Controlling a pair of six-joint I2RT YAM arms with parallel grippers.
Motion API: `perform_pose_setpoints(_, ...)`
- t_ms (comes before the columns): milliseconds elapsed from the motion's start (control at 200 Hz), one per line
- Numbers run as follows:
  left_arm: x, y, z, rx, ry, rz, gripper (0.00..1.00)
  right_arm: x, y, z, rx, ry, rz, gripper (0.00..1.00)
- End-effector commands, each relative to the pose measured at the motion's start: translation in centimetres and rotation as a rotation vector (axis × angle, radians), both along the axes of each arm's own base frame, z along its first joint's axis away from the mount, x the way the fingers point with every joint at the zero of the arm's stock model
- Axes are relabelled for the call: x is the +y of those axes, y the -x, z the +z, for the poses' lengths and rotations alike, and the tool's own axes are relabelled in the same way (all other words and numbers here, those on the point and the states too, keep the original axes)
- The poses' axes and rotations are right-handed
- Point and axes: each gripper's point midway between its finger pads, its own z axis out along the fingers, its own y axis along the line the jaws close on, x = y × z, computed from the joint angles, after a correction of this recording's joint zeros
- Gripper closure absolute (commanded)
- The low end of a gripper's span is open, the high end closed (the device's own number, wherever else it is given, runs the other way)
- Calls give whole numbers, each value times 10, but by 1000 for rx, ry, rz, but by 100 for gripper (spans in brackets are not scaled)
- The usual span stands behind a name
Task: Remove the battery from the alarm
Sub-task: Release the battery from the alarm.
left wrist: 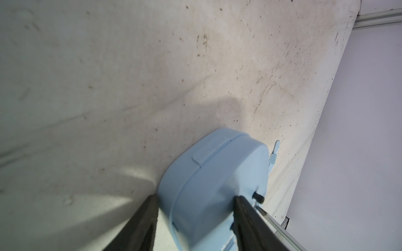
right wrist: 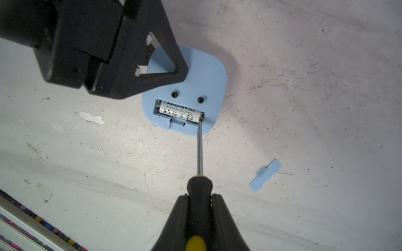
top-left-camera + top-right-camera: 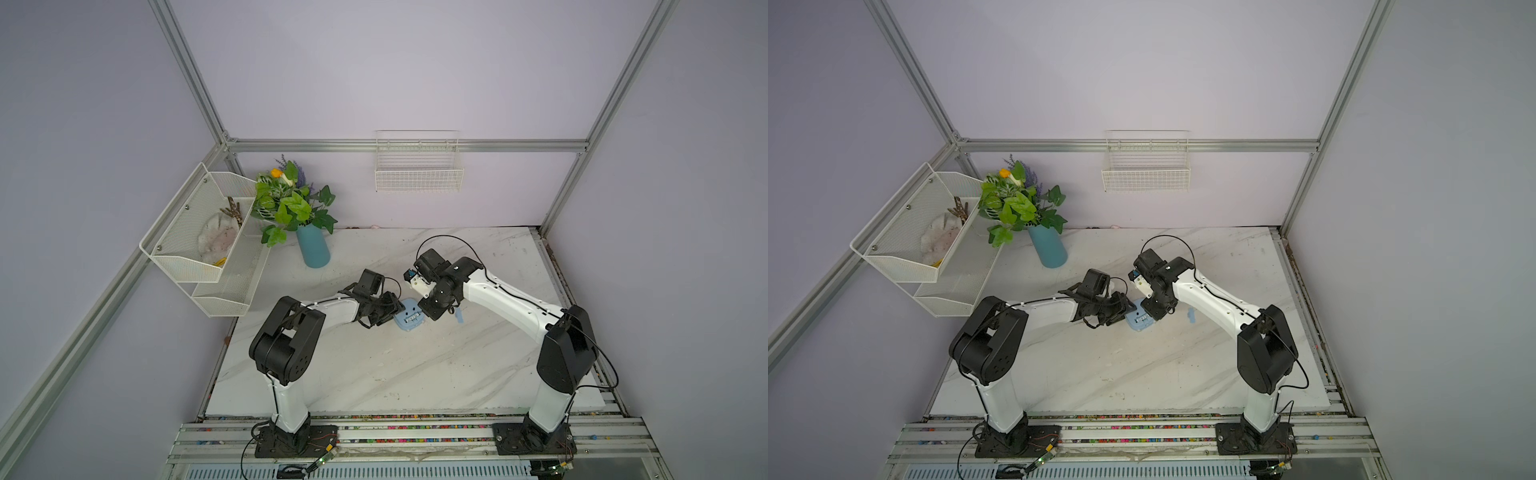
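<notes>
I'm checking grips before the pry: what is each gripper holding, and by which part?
Right gripper: the black-handled, yellow-capped screwdriver, by its handle. Left gripper: jaws straddle the edge of the light-blue rounded-square alarm; a firm clamp cannot be told.

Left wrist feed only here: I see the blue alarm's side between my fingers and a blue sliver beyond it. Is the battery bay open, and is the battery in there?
Observer: Open. In the right wrist view the battery lies in the uncovered bay on the back of the alarm; the cover lies apart on the table.
Operator: What is the right arm doing?
Observer: The right gripper is shut on the screwdriver, whose tip sits at one end of the battery.
Operator: Anything close by to avoid?
Observer: In both top views a blue vase stands well away from the alarm, toward the back wall.
</notes>
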Motion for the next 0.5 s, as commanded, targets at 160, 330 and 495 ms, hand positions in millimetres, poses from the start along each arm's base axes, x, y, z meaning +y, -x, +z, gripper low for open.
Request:
perform_pose_setpoints(160,-5,-15,3,-10,-7,1,43,-2,-5,12,-41,16,-7,100)
perform_pose_setpoints(330,-5,-15,4,-12,-6,3,43,-2,-5,5,-23,29,-10,100)
perform_pose_setpoints(495,-5,-15,3,-10,-8,4,43,-4,-6,2,-22,46,-21,100)
